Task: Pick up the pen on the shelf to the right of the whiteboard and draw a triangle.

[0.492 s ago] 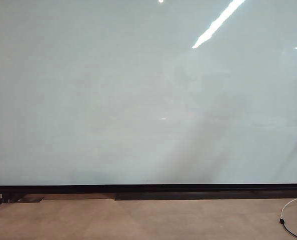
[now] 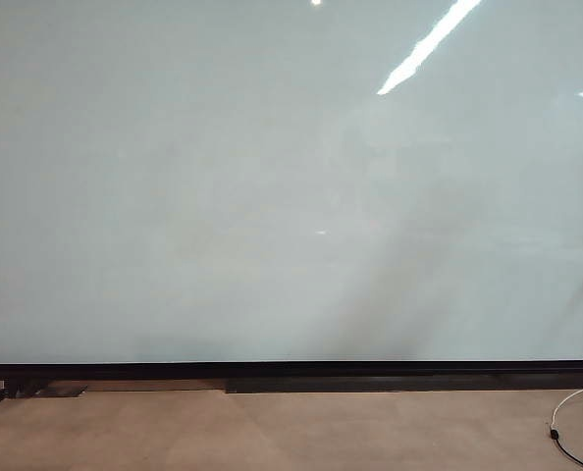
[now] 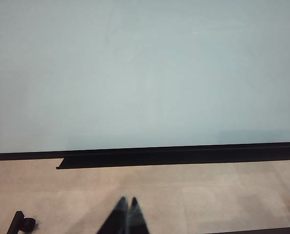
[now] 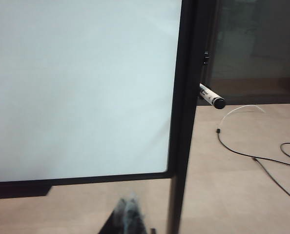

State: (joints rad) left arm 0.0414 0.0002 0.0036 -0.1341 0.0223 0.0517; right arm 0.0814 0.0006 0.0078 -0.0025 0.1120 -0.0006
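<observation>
Whiteboard (image 2: 272,196) blank, no writing; unchanged from half a second ago. Left gripper (image 3: 128,202) clenched, empty, low in front of the board's tray (image 3: 174,157). Right gripper (image 4: 129,201) also clenched, empty. Pen (image 4: 212,97) sticks out past the frame at its 1 o'clock; barrel print too blurred to read. Cable (image 4: 252,156) on floor.

1. One large glossy pale grey-white whiteboard (image 2: 272,196) with a thin black frame.
2. One short slim pen (image 4: 212,97) with a whitish barrel and black tip, sticking out just right of the whiteboard's frame.
3. Two robot grippers: the left gripper (image 3: 127,203) and the right gripper (image 4: 129,202), each with its fingers pressed together, both facing the whiteboard.
4. Two loose cables on the floor right of the whiteboard: one white cable (image 4: 238,110), one black cable (image 4: 262,165).
</observation>
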